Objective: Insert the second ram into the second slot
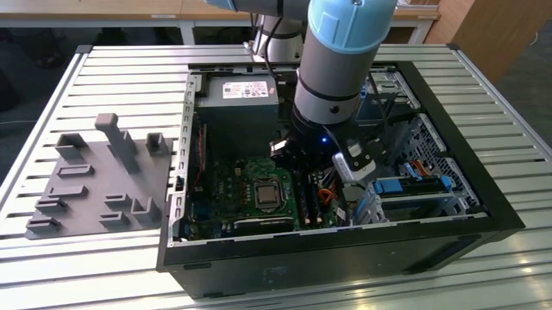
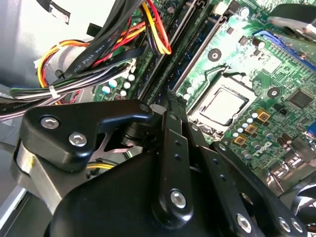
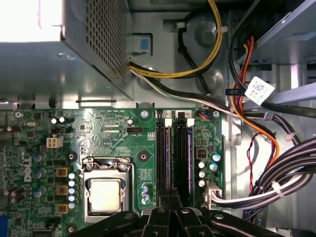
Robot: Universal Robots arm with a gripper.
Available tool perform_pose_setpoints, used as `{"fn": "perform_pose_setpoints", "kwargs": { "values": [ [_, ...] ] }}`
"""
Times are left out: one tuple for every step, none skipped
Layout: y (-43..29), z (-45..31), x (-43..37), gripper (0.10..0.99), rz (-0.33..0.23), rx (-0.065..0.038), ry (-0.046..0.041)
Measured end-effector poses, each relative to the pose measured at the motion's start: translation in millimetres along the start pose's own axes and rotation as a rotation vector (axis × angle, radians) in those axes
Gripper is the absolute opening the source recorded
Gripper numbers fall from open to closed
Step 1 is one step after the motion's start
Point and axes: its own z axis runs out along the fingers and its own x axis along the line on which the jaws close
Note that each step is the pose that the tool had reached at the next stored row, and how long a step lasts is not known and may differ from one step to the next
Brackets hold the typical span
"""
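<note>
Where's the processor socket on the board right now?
In the first wrist view, the processor socket sits on the green motherboard, beside the two memory slots and just ahead of the gripper.

Slatted metal table (image 1: 483, 271), wooden furniture (image 1: 492, 29)

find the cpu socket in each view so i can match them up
Exterior view: cpu socket mid-motherboard, to the exterior view's left of the ram slots.
First wrist view: cpu socket beside the ram slots, on the side away from the cables.
Second wrist view: cpu socket beside the ram slots.
Shared landmark: the ram slots.
</note>
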Motion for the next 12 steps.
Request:
{"fn": "perform_pose_setpoints", "kwargs": {
  "values": [
    [0.0, -0.7, 0.0, 0.106, 0.000, 0.000, 0.0000],
    [0.1, -1.6, 0.0, 0.106, 0.000, 0.000, 0.0000],
    [0.1, -2.4, 0.0, 0.106, 0.000, 0.000, 0.0000],
    [0.1, -3.2, 0.1, 0.106, 0.000, 0.000, 0.0000],
    [0.2, -4.1, 0.1, 0.106, 0.000, 0.000, 0.0000],
    [0.2, -5.2, 0.1, 0.106, 0.000, 0.000, 0.0000],
    [0.3, -6.1, 0.1, 0.106, 0.000, 0.000, 0.0000],
    [0.3, -6.9, 0.1, 0.106, 0.000, 0.000, 0.0000],
    [0.3, -7.6, 0.2, 0.106, 0.000, 0.000, 0.0000],
    [0.4, -8.5, 0.2, 0.106, 0.000, 0.000, 0.0000],
    [0.4, -9.6, 0.2, 0.106, 0.000, 0.000, 0.0000],
    [0.4, -10.1, 0.2, 0.106, 0.000, 0.000, 0.0000]
  ]
}}
